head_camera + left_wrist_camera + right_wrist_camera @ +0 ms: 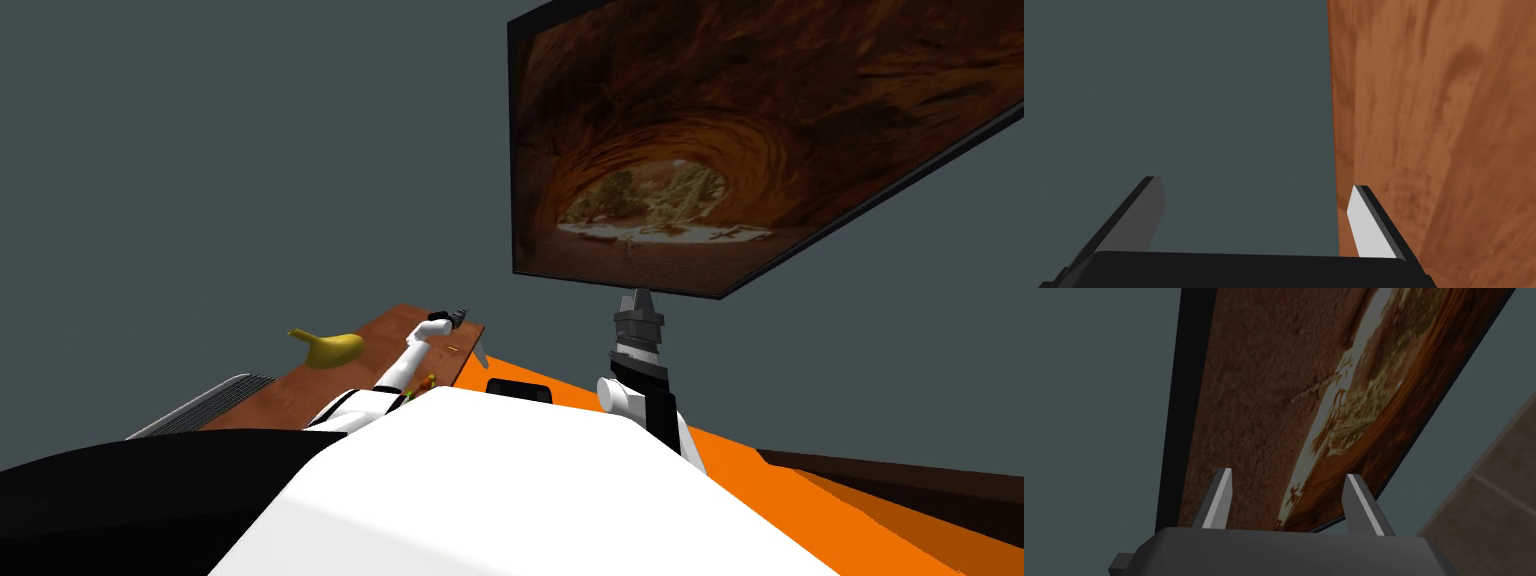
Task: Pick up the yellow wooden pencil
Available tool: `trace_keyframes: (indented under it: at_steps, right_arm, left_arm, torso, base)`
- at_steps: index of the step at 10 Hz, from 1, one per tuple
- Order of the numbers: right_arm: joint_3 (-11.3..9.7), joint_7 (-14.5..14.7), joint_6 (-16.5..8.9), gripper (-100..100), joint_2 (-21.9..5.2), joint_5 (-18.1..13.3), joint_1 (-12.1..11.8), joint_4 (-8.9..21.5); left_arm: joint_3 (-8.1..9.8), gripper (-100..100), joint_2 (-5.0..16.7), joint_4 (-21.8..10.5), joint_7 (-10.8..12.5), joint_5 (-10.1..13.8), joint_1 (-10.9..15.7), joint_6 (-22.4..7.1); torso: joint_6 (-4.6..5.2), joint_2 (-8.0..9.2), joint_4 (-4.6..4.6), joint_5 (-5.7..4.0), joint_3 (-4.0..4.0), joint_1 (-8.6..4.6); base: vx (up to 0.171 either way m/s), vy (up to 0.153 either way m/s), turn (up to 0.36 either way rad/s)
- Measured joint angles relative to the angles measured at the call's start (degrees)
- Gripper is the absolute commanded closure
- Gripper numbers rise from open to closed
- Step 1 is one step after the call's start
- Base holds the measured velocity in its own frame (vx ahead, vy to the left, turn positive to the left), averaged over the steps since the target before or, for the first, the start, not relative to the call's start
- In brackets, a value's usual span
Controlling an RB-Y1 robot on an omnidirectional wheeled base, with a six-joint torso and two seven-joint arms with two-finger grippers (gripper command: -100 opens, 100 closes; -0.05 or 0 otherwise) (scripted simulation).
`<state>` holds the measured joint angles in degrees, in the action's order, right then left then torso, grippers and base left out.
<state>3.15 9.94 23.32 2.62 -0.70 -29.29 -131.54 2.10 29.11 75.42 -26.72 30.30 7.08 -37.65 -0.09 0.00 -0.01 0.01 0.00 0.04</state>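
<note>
Table [300, 385]: brown wood, banana [330, 348] on it. Left gripper [458, 316] hung over the table's far end, fingers spread, empty. Right gripper [637, 300] was raised beside the table, likewise spread. Pencil [452, 348]: tiny yellow sliver at the table's far end. Probably light, stiff, prone to roll; pinch mid-shaft.

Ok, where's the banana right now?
In the head view the banana lies on the brown wooden tabletop, on my left side, to the left of my outstretched left tool.
</note>
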Motion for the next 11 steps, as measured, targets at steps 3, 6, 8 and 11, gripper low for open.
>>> trace_keyframes:
  at_steps: [3, 6, 8, 11]
  right_arm:
    - [0.00, 0.00, 0.00, 0, 0.00, 0.00, 0.00, 0.00]
    - [0.00, 0.00, 0.00, 0, 0.00, 0.00, 0.00, 0.00]
    - [0.00, 0.00, 0.00, 0, 0.00, 0.00, 0.00, 0.00]
    - [0.00, 0.00, 0.00, 0, 0.00, 0.00, 0.00, 0.00]
  left_arm:
    - [-0.28, -100, 1.51, -3.74, -0.49, 2.39, 1.45, -4.65]
    - [-0.76, -100, 3.34, -7.63, -0.88, 5.24, 3.31, -9.64]
    - [-1.14, -100, 4.36, -11.09, -1.58, 7.19, 4.44, -11.99]
    - [-1.99, -100, 5.88, -17.19, -2.23, 10.00, 6.76, -15.99]
  torso:
    - [-0.03, 0.00, 0.00, 0.00, 0.00, -0.01]
    - [-0.02, 0.01, 0.00, 0.00, 0.01, 0.00]
    - [-0.02, 0.00, 0.00, 0.00, 0.00, 0.01]
    - [-0.02, 0.00, 0.00, 0.01, 0.00, 0.04]
  base:
    - [-0.001, 0.023, -0.079]
    - [-0.004, 0.024, -0.053]
    - [-0.002, 0.022, -0.046]
    - [-0.003, 0.029, -0.056]
